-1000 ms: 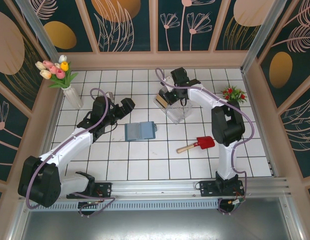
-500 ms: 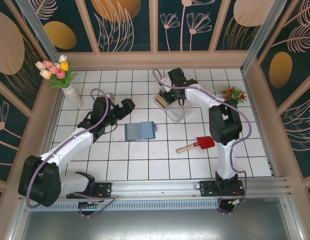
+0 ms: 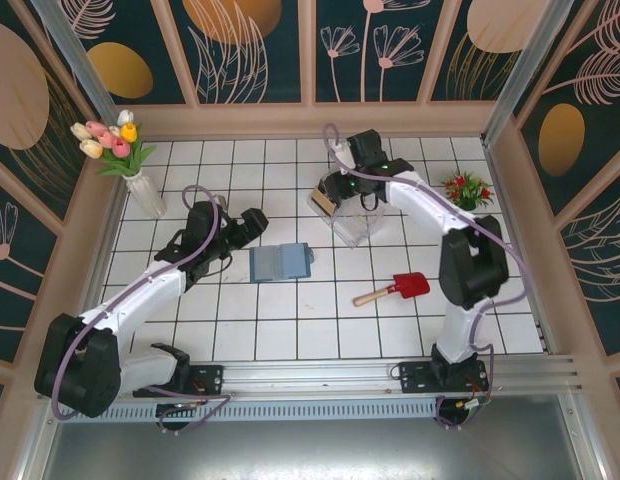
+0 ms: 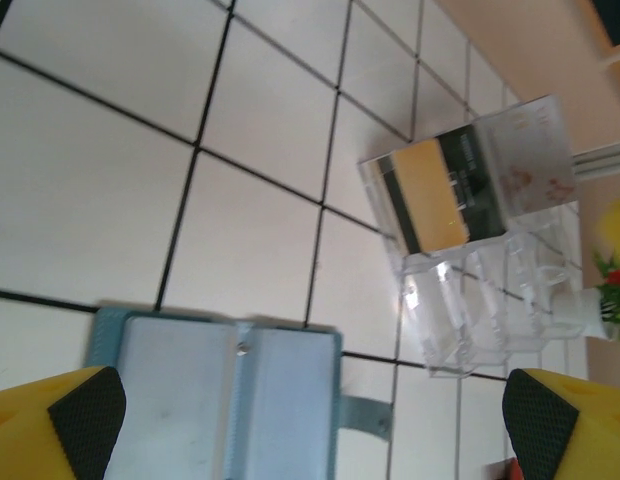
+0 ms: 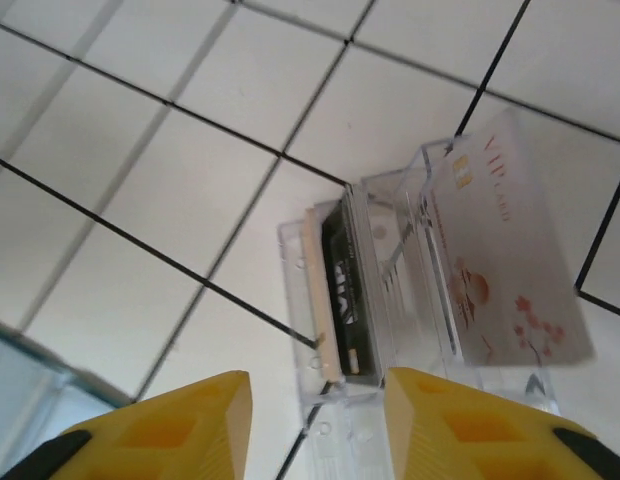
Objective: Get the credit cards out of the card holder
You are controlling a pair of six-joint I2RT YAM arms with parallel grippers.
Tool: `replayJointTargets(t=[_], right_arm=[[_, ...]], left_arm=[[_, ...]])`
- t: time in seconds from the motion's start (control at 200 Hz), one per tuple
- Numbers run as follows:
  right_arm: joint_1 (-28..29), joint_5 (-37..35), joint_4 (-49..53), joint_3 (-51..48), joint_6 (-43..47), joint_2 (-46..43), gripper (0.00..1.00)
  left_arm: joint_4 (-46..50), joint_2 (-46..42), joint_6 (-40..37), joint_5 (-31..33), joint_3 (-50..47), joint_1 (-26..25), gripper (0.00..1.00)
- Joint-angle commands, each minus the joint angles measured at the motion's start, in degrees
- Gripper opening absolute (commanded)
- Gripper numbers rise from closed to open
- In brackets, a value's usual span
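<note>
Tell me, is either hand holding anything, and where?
Nothing: left hand open near the card holder, right hand open above the clear box.

White arms (image 3: 140,295), black joints (image 3: 468,265), purple cables (image 3: 193,186)

light: bright, even | shadows: faint | wrist views: slightly soft-focus

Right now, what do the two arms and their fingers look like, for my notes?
Both the left arm and the right arm have white tube-like links, bulky black joints and a thin lilac cable looped alongside. The left fingers and right fingers are yellow wedges with black pads.
</note>
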State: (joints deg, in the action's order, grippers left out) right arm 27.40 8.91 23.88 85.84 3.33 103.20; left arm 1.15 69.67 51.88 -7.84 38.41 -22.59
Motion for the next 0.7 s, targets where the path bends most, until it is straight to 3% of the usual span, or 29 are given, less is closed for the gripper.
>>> replayJointTargets(t=[0.0, 0.235, 0.445, 0.545, 0.696], right_arm=[[1.4, 2.8, -5.1, -5.5, -11.9, -7.3, 0.44], [8.8, 1.2, -11.6, -13.5, -27.6, -12.5, 0.47], [15.9, 1.5, -12.9, -13.7, -38.9, -5.7, 0.44], [18.1, 0.3, -12.0, -13.4, -42.1, -2.8, 0.42], [20.3, -0.4, -11.2, -13.3, -44.1, 0.4, 0.41]], left_arm=[[2.9, -1.1, -1.9, 0.7, -2.5, 0.3, 0.98], [2.4, 0.8, 0.0, -0.9, -5.8, 0.3, 0.89], [-0.2, 5.0, 1.8, -3.8, -6.2, 0.3, 0.7], [-0.4, 5.9, 2.2, -3.9, -6.3, 0.3, 0.59], [-0.8, 6.8, 2.2, -4.1, -6.3, 0.3, 0.5]])
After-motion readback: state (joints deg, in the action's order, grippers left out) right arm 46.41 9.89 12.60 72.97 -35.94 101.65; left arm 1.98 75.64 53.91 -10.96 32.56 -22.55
